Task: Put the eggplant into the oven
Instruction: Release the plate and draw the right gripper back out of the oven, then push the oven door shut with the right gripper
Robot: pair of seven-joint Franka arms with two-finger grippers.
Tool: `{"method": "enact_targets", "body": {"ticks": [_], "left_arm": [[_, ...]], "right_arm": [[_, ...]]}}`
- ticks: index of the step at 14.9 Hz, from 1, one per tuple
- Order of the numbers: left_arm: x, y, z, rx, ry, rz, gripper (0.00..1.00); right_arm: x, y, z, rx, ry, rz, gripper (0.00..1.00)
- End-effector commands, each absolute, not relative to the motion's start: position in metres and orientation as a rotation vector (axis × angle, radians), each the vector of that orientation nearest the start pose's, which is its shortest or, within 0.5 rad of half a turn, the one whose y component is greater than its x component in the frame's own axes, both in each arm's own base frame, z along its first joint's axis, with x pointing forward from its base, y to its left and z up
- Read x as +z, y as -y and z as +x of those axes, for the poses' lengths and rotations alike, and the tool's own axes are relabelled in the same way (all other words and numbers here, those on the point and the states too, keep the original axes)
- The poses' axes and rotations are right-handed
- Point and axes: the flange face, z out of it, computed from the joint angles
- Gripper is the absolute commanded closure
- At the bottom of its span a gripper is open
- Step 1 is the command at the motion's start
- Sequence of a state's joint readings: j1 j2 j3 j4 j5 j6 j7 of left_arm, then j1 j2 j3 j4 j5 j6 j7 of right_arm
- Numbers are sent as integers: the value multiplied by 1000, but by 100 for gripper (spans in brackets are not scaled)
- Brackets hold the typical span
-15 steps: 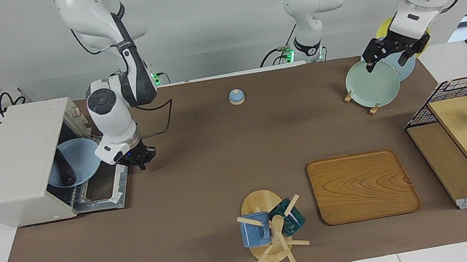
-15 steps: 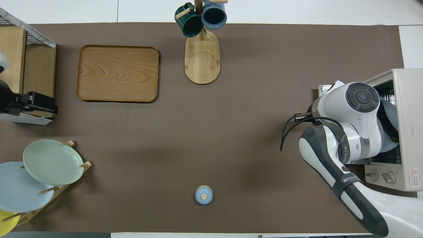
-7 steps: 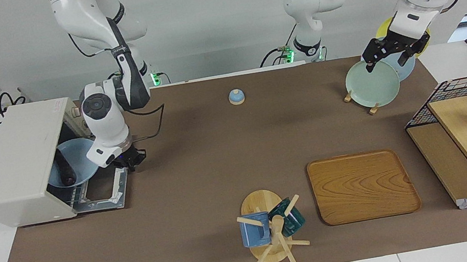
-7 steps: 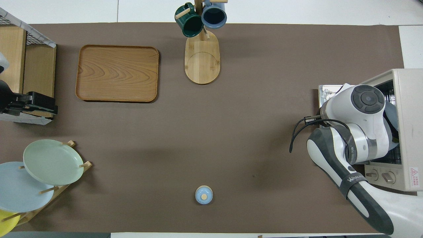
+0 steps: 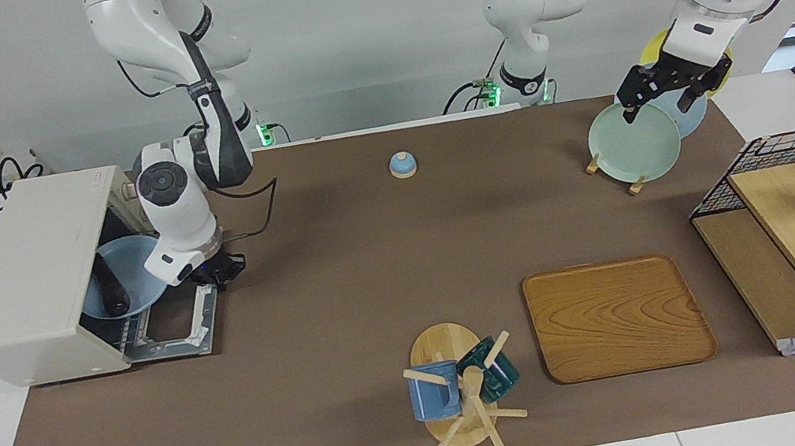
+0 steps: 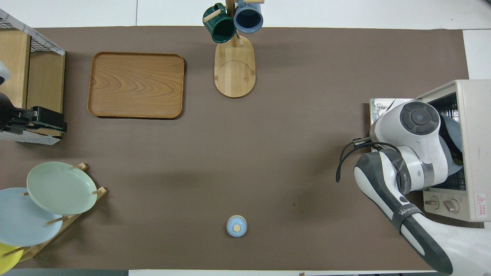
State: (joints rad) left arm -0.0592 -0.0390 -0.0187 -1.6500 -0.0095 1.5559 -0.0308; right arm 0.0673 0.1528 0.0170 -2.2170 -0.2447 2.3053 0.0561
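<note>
Resting in the oven: eggplant on a blue plate

Lying inside the oven (image 5: 27, 274), a boxy off-white metal box at the right arm's end of the counter (image 5: 345, 295), the eggplant (image 5: 109, 284) is a long, slim, glossy dark shape on a smooth pale blue plate (image 5: 133, 269). Its long axis runs roughly across the oven's width, along the oven's open front; which end carries the stem cannot be told. The oven's door (image 5: 174, 326) hangs folded down flat in front of it, with wire rack bars showing under the plate.

Just over the edge of that lowered door farthest from the oven, the right claw (image 5: 220, 271) points down, fingertips together and holding nothing. The right arm bends sharply, its rounded white wrist joint beside the oven's mouth and its dark-sleeved forearm rising toward the robots.

Well apart from the oven, at the left arm's end of the counter, the left claw (image 5: 668, 92) hangs with fingers spread apart above a matte pale green plate (image 5: 632, 142) that leans in a wooden peg rack, and it grips nothing; the left arm waits there
</note>
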Motion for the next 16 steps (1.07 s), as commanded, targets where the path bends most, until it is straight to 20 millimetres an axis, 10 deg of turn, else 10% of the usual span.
{"method": "enact_targets", "body": {"ticks": [1, 8, 16], "left_arm": [[610, 41, 534, 90, -84, -3151, 0], [610, 41, 534, 90, -84, -3151, 0], [610, 41, 534, 88, -84, -3151, 0]], "right_arm": [[325, -28, 548, 72, 460, -3362, 100], [403, 19, 576, 125, 575, -3369, 100], [435, 80, 560, 171, 594, -3357, 100]]}}
